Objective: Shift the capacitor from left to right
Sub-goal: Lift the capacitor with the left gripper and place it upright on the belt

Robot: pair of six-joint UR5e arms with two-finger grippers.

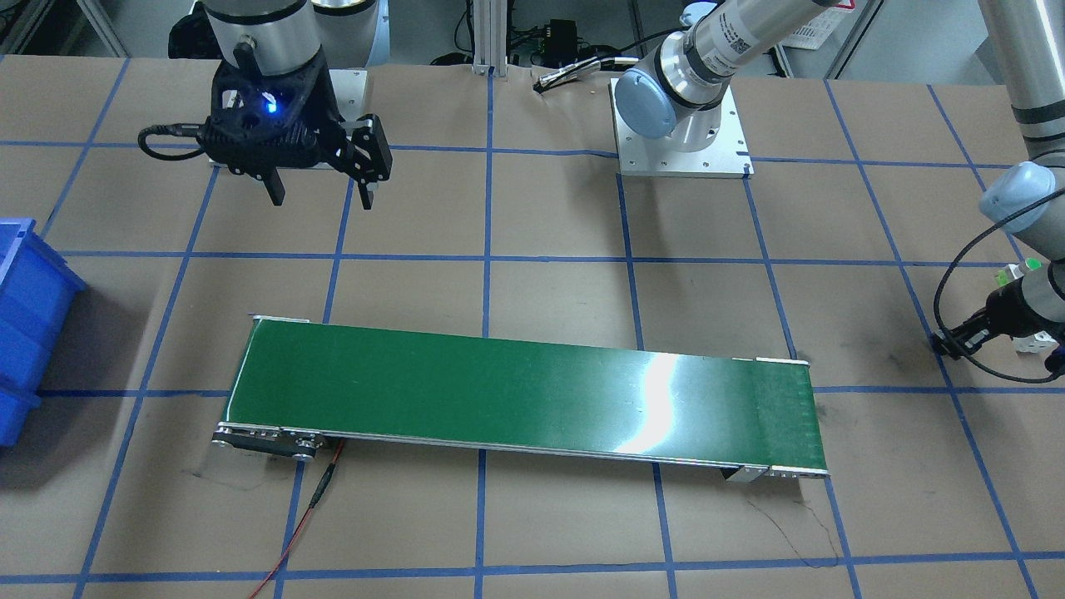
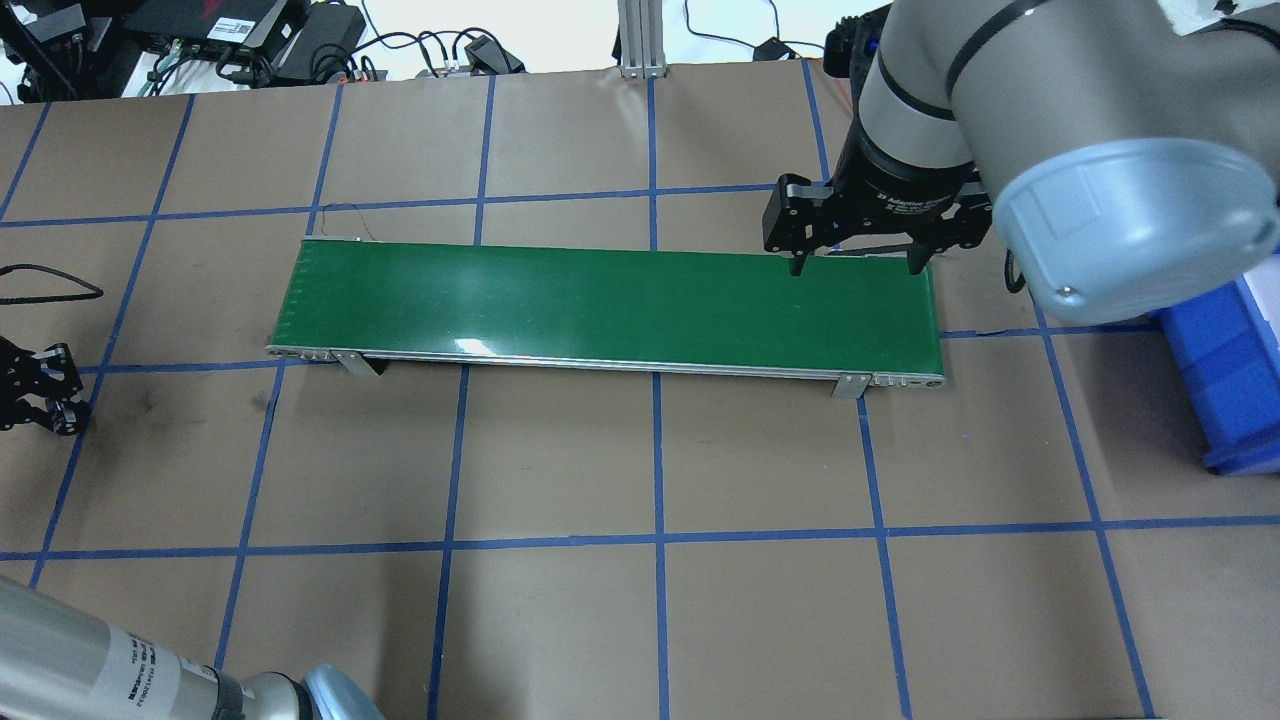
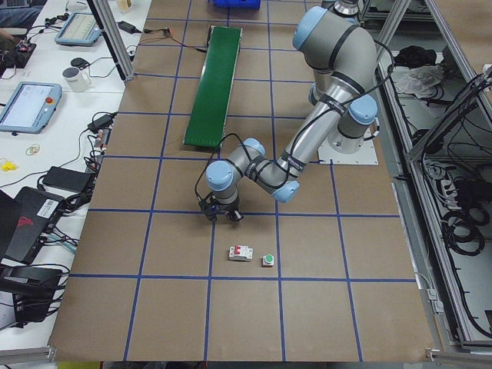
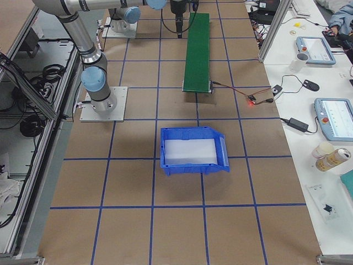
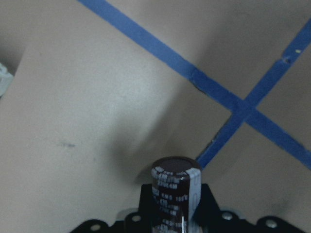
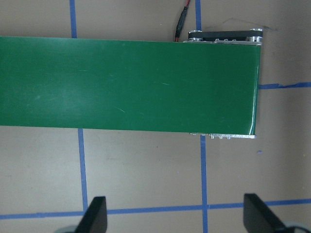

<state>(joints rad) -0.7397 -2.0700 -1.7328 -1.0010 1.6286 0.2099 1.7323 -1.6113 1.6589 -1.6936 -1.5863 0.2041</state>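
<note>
1. White breaker block (image 3: 240, 253) with red switches: far left end of the brown, blue-taped worktop (image 2: 560, 620).
2. Small white part (image 3: 267, 260) with green cap: just beside the breaker block, not touching it.
3. Left gripper (image 3: 221, 215): low over the worktop's left end, near items 1 and 2 and well apart from the belt. Jaws closed on the capacitor.
4. Capacitor (image 5: 175, 194): dark brown can with pale printing and a grey stripe, clamped upright in the left gripper, beside a crossing of blue tape lines. Whether it touches the worktop cannot be told.
5. Green conveyor belt (image 2: 600, 305): long, lying across the middle of the worktop, nothing on it.
6. Right gripper (image 2: 855, 268): hanging over the far edge of the belt near its right end, fingers pointing down. Jaws wide apart, holding nothing.
7. Blue bin (image 2: 1230, 370): on the worktop, right of the belt's right end, partly hidden by the right arm in the overhead view.
</note>
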